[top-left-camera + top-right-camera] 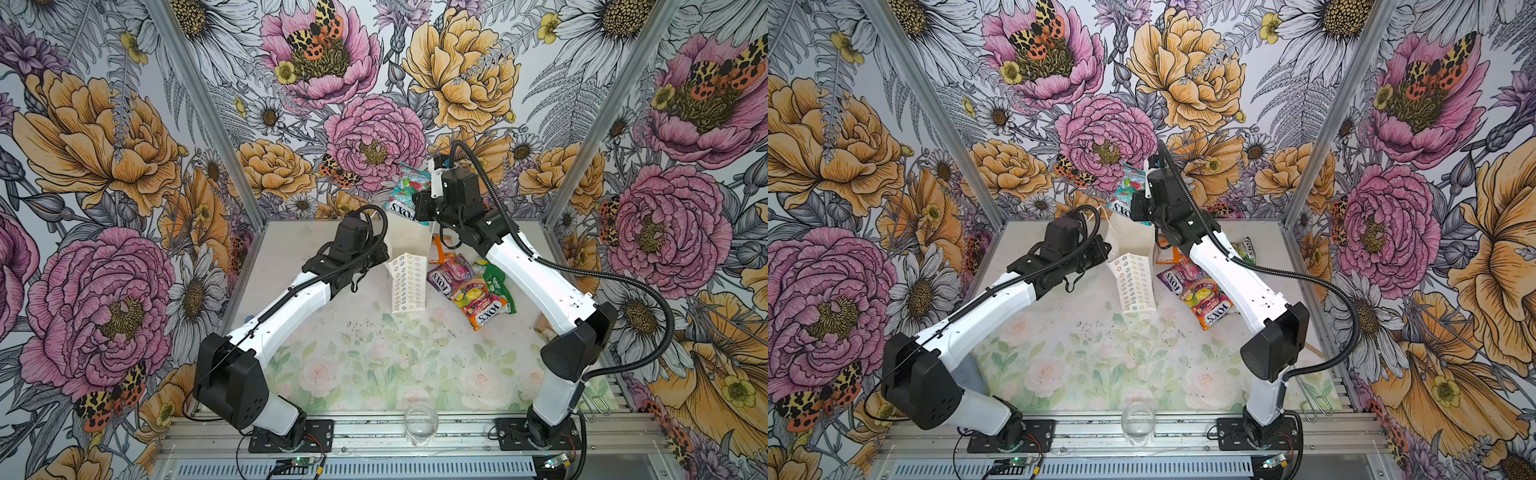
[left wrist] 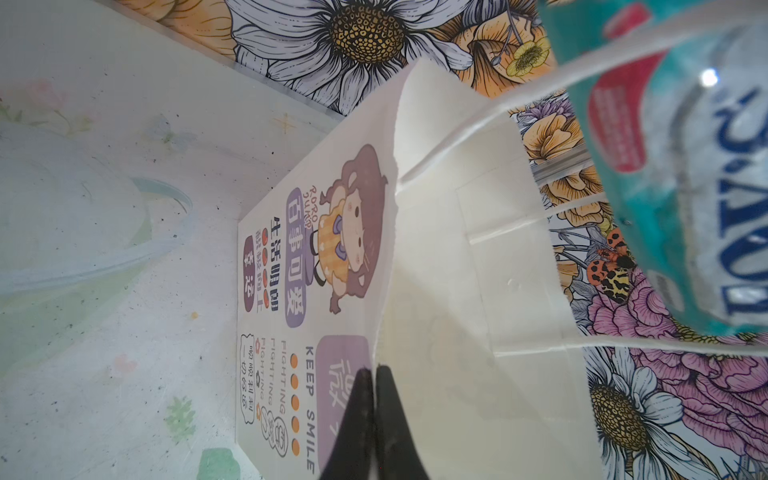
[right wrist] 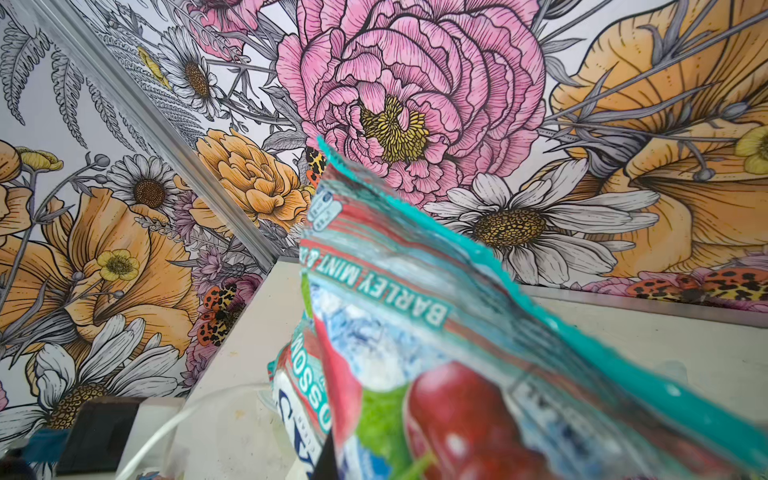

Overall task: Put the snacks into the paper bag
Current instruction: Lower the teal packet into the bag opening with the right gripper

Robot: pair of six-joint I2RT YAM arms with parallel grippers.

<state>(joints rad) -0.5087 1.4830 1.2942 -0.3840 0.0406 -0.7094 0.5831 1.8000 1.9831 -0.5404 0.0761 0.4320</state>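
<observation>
The white paper bag stands upright at the back middle of the table, its mouth open. My left gripper is shut on the bag's rim, between the printed outer face and the plain inside. My right gripper hangs above the bag's mouth, shut on a teal FOX'S snack packet. More snacks lie right of the bag: a purple packet, an orange-yellow one, a green one and an orange one.
A clear glass stands at the table's front edge. A wooden stick and a wire clip lie at the right edge. The bag's cord handles arch over its mouth. The flowered walls stand close behind the bag.
</observation>
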